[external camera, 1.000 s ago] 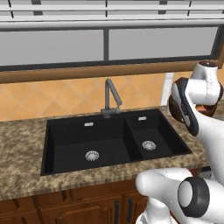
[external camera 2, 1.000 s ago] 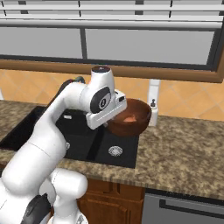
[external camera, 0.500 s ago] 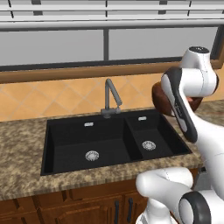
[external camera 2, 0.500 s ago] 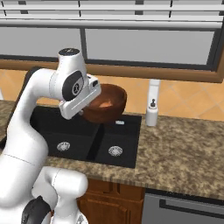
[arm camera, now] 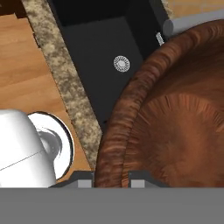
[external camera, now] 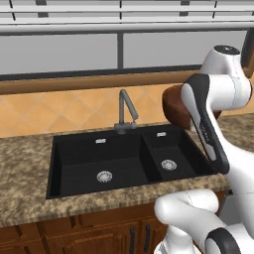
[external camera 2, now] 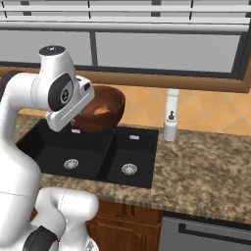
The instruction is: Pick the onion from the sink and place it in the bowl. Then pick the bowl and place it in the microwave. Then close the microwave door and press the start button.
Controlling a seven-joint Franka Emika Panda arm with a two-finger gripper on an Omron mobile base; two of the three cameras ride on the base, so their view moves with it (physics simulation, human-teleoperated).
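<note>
While the gripper (arm camera: pixel 112 181) pinches the rim of the bowl (external camera 2: pixel 100 113), one finger on each side of its wall, the bowl hangs in the air above the sink (external camera: pixel 124 158). Around the sink runs a speckled granite counter (external camera 2: pixel 206 166), with wood cabinets (external camera: pixel 74 238) below. Behind the sink rise an orange tiled wall (external camera: pixel 64 111) and a wide window (external camera 2: pixel 162 49). A white soap dispenser (external camera 2: pixel 171 121) stands to the sink's right.

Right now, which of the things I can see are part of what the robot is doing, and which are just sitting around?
Part of the job:
- bowl, held up over the sink by its rim
- onion, an orange patch inside the bowl
- gripper, shut on the bowl's rim
- sink, basins bare

Just there:
- faucet
- soap dispenser on the counter
- window
</note>
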